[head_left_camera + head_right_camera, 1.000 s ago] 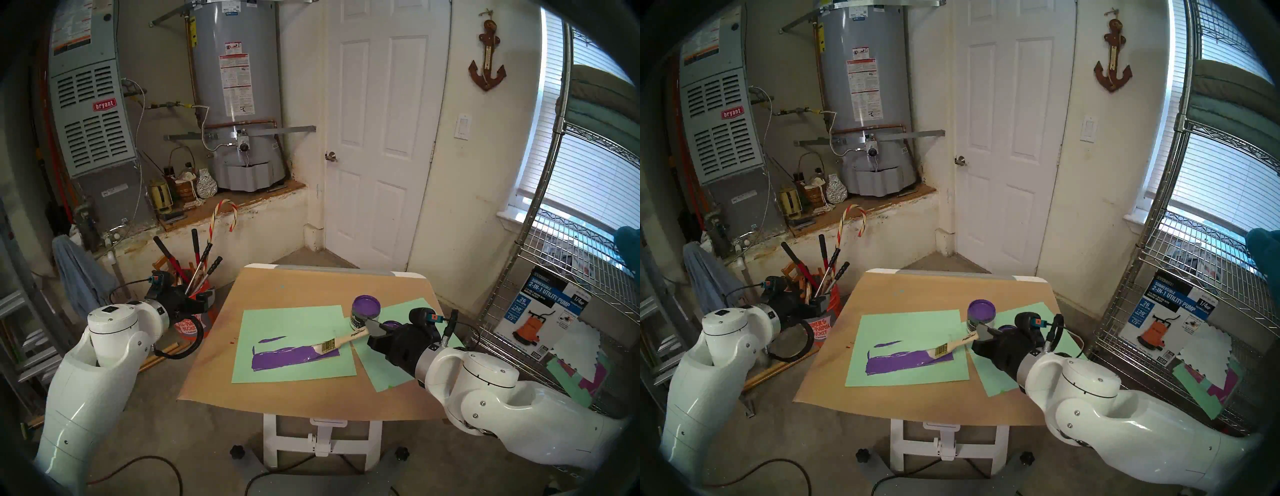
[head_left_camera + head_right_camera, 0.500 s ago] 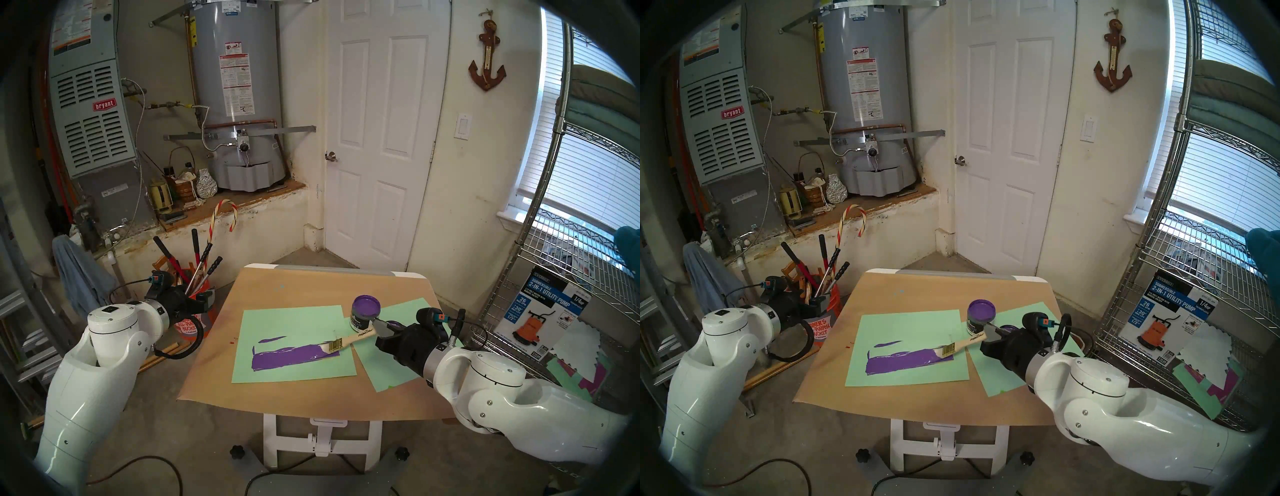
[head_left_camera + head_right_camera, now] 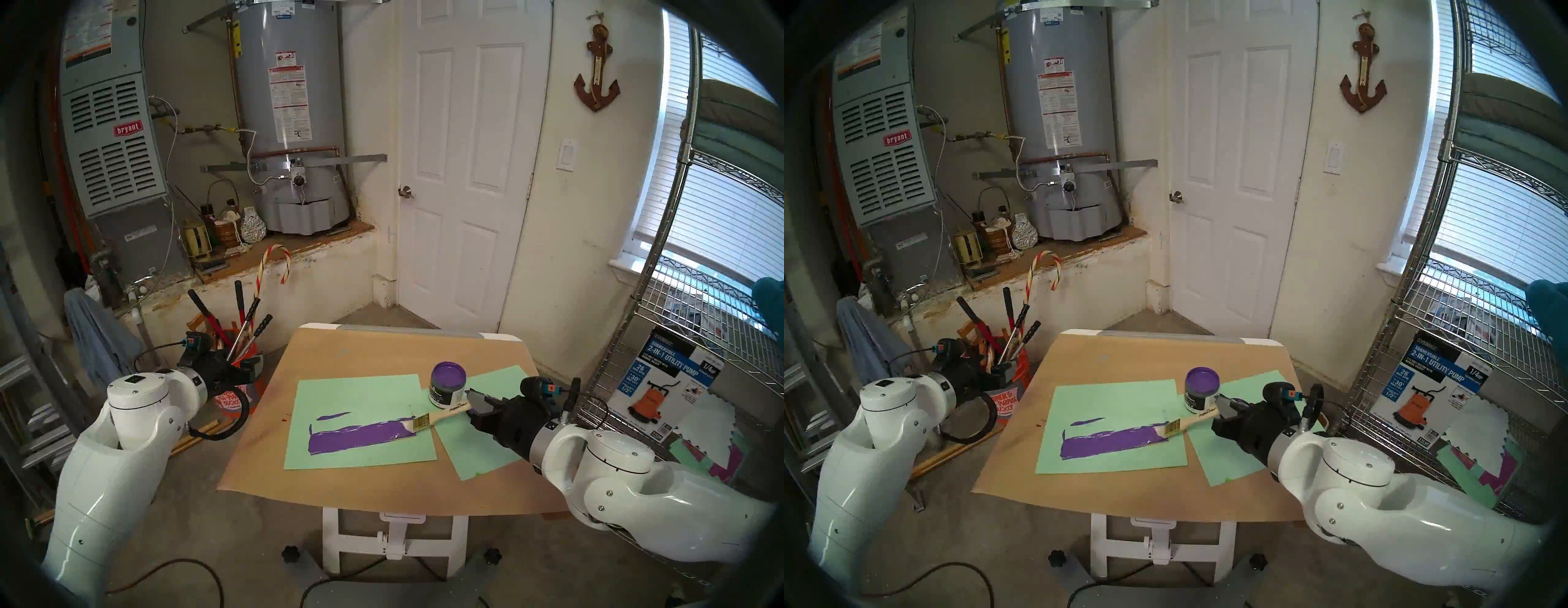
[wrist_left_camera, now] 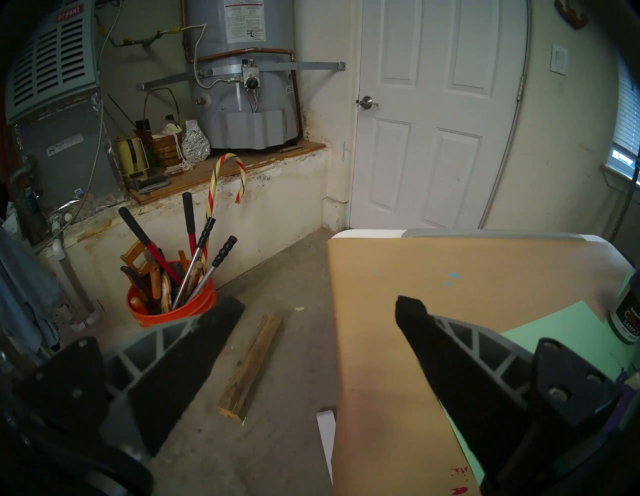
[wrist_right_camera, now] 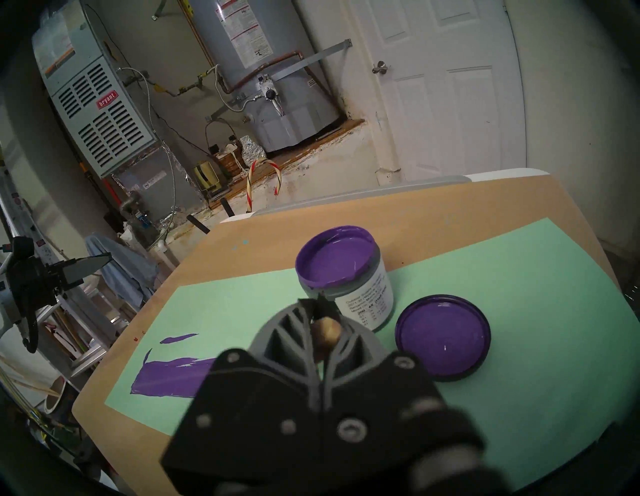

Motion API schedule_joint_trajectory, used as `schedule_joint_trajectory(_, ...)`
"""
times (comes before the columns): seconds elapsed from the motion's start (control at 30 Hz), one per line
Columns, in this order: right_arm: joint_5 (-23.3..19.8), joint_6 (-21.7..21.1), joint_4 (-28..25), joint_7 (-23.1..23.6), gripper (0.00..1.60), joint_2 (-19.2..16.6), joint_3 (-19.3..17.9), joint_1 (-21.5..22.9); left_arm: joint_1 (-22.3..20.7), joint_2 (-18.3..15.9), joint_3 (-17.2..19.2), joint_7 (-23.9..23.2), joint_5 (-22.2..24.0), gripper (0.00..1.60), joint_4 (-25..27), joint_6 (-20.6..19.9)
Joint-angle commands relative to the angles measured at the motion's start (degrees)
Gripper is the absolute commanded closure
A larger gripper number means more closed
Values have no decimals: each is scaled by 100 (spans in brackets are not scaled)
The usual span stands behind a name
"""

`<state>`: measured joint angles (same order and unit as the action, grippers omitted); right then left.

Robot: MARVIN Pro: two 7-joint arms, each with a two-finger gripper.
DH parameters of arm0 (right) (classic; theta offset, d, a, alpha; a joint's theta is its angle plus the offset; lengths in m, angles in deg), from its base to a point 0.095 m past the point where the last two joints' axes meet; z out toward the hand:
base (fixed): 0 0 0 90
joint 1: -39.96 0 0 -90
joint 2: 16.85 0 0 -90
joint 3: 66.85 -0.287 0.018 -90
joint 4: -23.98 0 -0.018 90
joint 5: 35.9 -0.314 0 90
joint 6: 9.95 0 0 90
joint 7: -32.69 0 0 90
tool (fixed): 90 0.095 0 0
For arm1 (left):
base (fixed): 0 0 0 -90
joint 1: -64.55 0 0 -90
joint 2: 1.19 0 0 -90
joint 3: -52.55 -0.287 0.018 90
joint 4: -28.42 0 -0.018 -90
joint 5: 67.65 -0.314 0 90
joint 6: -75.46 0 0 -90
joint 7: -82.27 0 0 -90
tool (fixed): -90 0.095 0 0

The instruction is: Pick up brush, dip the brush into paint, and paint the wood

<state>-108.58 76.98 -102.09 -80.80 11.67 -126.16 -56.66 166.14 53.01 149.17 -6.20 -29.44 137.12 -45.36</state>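
R gripper [image 3: 474, 406] is clamped tight on the butt end of the brush [image 3: 432, 418], handle held long and slanted down so the bristles reach the wood [image 3: 360, 436] while the wrist is kept clear of wet paint. Landmark: the paint jar [image 3: 446, 383]. The grip sits just right of the jar and nearer the robot; the bristles are set on the wood's right end, nearer the robot than the jar and a bit left of it. The wood, nearly all purple, stretches well left of the jar on a mint-green sheet [image 3: 339, 395], prob. laid to catch overspill; a stray purple streak is seen on it. The lid [image 5: 443, 337], purple inside, is parked face-up just right of the jar, on a 2nd sheet [image 3: 500, 378], so nothing gets smeared. Jar is left open beside the stroke for short re-dips. L gripper [image 4: 318, 311] is held with jaws apart, empty, well left of the jar, off the table [image 3: 382, 344] edge, out of the way. Stroke judged at its end; most painting looks done.
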Motion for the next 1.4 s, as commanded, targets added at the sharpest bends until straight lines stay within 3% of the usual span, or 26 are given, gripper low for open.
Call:
schedule_joint_trajectory(0.0,-28,96,-57,4,160,-159,-134,-65,-26,-6,63,11,13,0,97,14)
schedule_joint_trajectory(0.9,-494,428,-431,121,160,-665,-726,-438,-28,-6,62,10,12,0,96,15)
schedule_joint_trajectory(1.17,-1391,641,-856,326,160,-772,-1140,-684,-32,-8,58,7,10,0,90,17)
schedule_joint_trajectory(1.37,-1817,912,-1135,394,160,-907,-1452,-940,-31,-8,58,8,11,0,91,17)
